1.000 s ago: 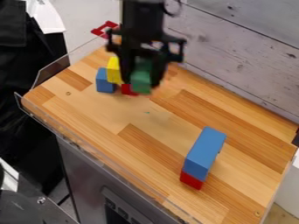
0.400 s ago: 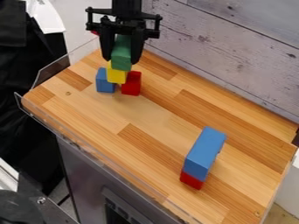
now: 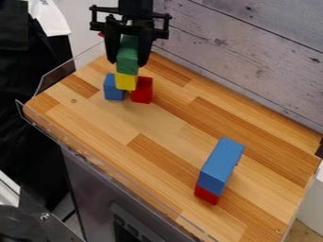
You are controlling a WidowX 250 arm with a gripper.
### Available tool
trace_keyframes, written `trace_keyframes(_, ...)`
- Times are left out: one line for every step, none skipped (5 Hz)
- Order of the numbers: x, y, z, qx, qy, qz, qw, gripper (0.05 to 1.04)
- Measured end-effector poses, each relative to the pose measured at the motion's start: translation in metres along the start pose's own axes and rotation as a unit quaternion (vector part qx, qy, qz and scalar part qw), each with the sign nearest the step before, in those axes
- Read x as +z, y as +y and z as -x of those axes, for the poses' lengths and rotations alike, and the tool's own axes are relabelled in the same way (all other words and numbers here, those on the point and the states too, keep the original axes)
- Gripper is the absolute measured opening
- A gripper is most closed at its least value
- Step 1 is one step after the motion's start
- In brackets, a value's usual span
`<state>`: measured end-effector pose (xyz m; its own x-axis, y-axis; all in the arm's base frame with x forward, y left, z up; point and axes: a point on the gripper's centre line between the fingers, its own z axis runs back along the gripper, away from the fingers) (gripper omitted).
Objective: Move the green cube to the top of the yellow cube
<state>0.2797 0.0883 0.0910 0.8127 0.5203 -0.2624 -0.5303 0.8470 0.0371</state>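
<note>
One green cube (image 3: 127,57), longer than wide, held in the gripper (image 3: 127,63) at the upper left of the camera view. Fingers: closed on it, one at each side, tips pointing down. Orientation of green cube: lying level, long axis running front to back, square to the fingers; far part between the fingers, near end facing the camera. Position: directly above the yellow cube in this view, near end meeting its upper edge; contact or a slight gap, cannot tell. Yellow cube sits at the top of a small group, between a blue block (image 3: 112,88) on the view's left and a red block (image 3: 143,90) on the right, overlapping part of each; the two lower blocks stand apart, with a narrow gap below the yellow cube. Second group noted, well apart, toward the lower right: a long blue bar (image 3: 221,161) lying on a small red base (image 3: 207,194), the bar's long axis slanting from lower left to upper right, the green cube lying level too. All blocks other than the green cube are over the wooden top (image 3: 151,123), which has a clear rim (image 3: 71,68) at its left end and a plank wall (image 3: 246,61) behind.
</note>
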Motion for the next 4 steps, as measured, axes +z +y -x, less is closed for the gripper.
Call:
trace_keyframes(-0.0007, 0.0042, 0.0014, 0.008, 0.009, 0.001, 0.9999, 0.565)
trace_keyframes(-0.0003, 0.0052, 0.0016, 0.014, 0.010, 0.001, 0.9998, 0.565)
trace_keyframes(-0.0029, 0.0058, 0.0017, 0.014, 0.017, -0.002, 0.9998, 0.565)
trace_keyframes(-0.0046, 0.0057, 0.0011, 0.013, 0.019, -0.003, 0.9997, 0.565)
